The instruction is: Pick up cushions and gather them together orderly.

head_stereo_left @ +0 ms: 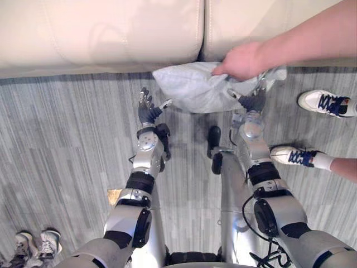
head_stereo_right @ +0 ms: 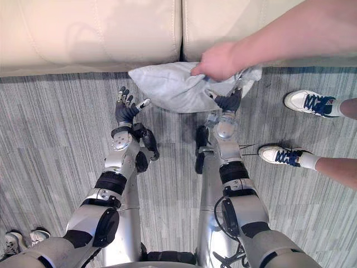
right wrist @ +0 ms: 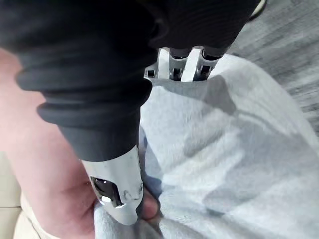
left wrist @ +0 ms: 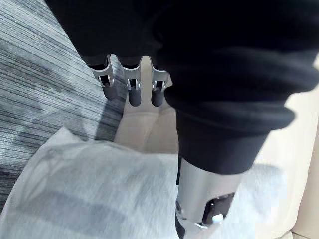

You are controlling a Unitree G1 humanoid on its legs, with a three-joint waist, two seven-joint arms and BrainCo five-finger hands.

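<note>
The fingers (left wrist: 130,88) of the left hand (head_stereo_left: 146,109) are held straight and empty. Just past them a pale grey cushion (head_stereo_left: 192,88) lies on the floor (head_stereo_left: 67,139) against a cream sofa (head_stereo_left: 111,33). The right hand (head_stereo_left: 252,103) is pressed into its other end beside a person's hand (head_stereo_left: 242,60); whether a hold is taken cannot be told. Soft, light and saggy, the cushion is judged best gripped at both ends.

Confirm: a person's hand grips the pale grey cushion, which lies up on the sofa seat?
No. The person's hand grips the cushion, but it is down over the floor in front of the sofa; the left eye view shows it.
</note>
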